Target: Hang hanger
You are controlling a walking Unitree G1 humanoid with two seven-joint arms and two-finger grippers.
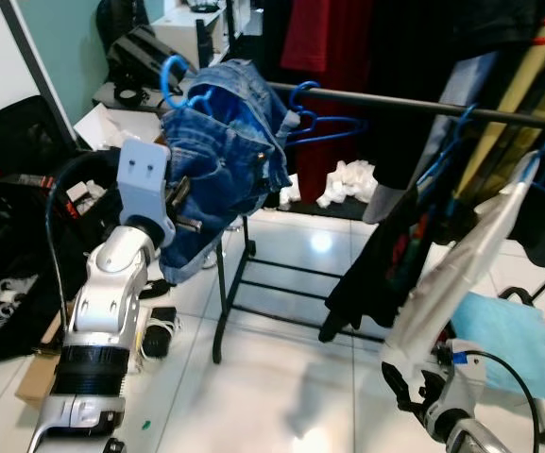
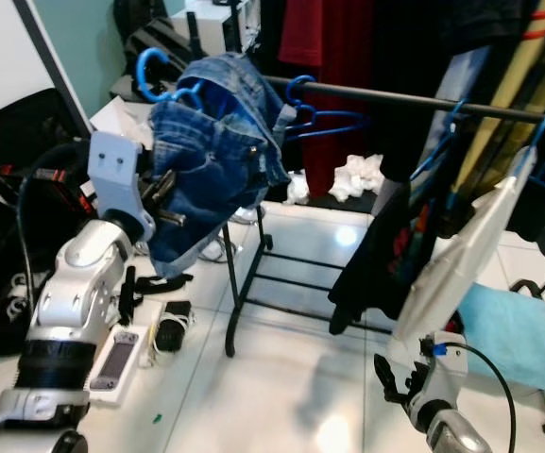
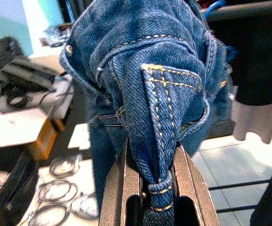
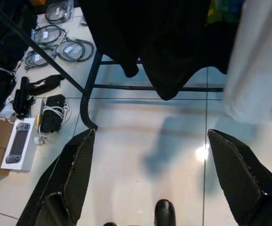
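A pair of blue jeans (image 1: 220, 165) hangs on a blue hanger whose hook (image 1: 171, 75) rises just left of the end of the black rail (image 1: 395, 102). My left gripper (image 3: 157, 186) is raised at the jeans' lower left and is shut on a fold of the denim (image 3: 161, 117). An empty blue hanger (image 1: 324, 127) hangs on the rail beside the jeans. My right gripper (image 4: 150, 181) hangs low at the lower right, open, over the white floor tiles.
Dark and white clothes (image 1: 414, 236) hang along the rail on more blue hangers. The rack's black legs (image 1: 239, 283) stand on the tiles. Cables, a box and a handheld device (image 4: 20, 141) lie on the floor at the left. A light blue cloth (image 1: 508, 340) lies at the right.
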